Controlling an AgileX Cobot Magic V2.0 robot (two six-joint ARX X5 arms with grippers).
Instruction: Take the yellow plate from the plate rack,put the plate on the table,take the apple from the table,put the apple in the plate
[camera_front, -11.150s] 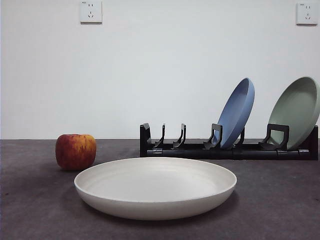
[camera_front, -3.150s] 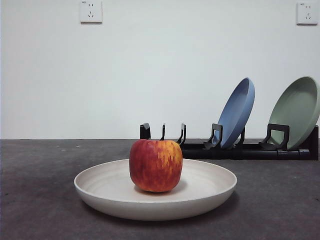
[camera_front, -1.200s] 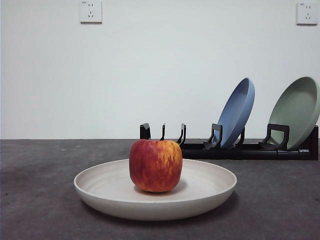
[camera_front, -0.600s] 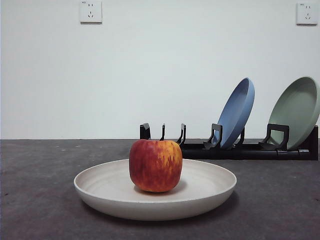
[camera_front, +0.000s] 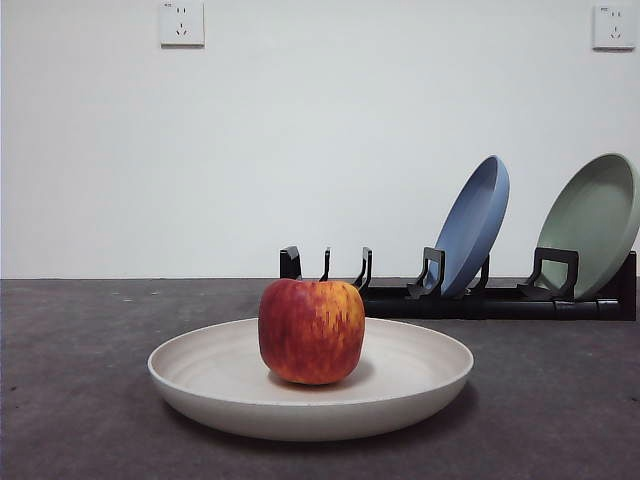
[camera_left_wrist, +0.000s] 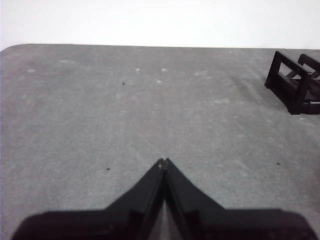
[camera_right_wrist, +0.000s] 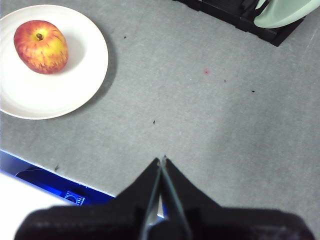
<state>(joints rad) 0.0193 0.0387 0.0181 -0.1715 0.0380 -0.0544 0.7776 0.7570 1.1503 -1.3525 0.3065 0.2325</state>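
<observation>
A: Where is the apple (camera_front: 311, 331)?

B: It sits upright in the yellow plate (camera_front: 215, 385), a little off the centre. The plate lies flat on the table (camera_front: 70, 400), in front of the plate rack (camera_front: 455, 297) and apart from it.

A: What do the containers hold?

B: The yellow plate holds only the apple. The rack holds a blue plate (camera_front: 472, 226) and a green plate (camera_front: 590, 224), both leaning; its other slots stand vacant.

A: Gripper state?

B: The left gripper (camera_left_wrist: 163, 161) has its jaws closed tip to tip, holding nothing, above bare table near one end of the rack. The right gripper (camera_right_wrist: 161, 160) is likewise closed and empty, well apart from the plate.

A: Handling notes?

B: Judged from appearance: the apple is firm, smooth and round, so it may roll; grasp across its widest part. The plate is rigid and shallow; grasp at the raised rim. The task appears complete.
</observation>
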